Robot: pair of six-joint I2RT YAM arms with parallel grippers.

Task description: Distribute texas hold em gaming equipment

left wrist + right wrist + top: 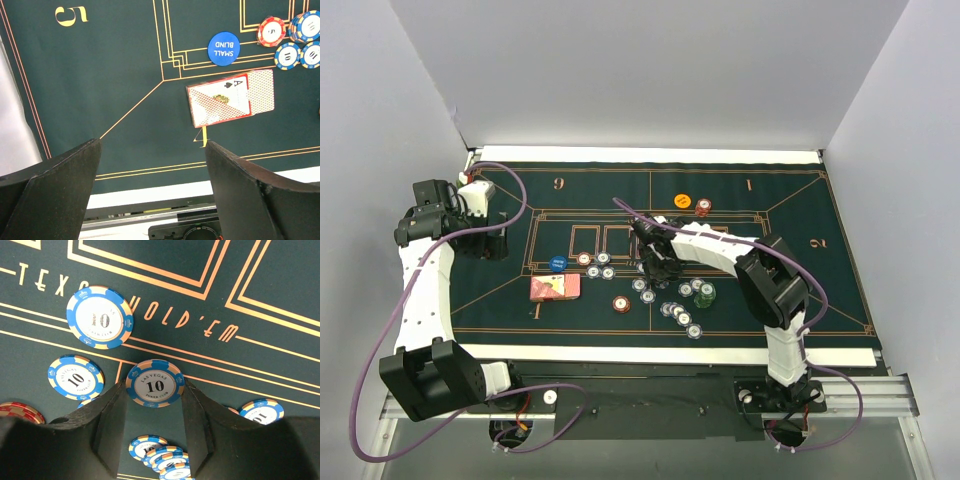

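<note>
Chips first: nearest the arm bases, a loose string of blue-edged chips (680,314) lies on the felt mat (770,330). About five, some overlapping, so the exact count is unclear. Green chips (704,293) sit just behind them, two or three. One red chip (621,303) stack lies alone to their left.

One small pile of cards (555,287) sits left of centre, ace of spades face up on red-backed ones. Number in the pile can't be told.

Right claw (155,386) is down at mat centre, closed on one blue 10 chip (155,381), a finger against each edge. Lifted or flat on the felt, can't tell. Its wrist view shows three more single blue 10s around it, plus an overlapped pile of at least three nearer the lens.

One blue small blind disc (223,48) lies just beyond the cards. Beside it is a group of chips (597,265), red 5 and blue 10.

Left claw (152,144) is spread wide, holding nothing, over the mat's left side.

Farthest: one orange disc (682,201), with one red chip stack (703,207) just beside it.
</note>
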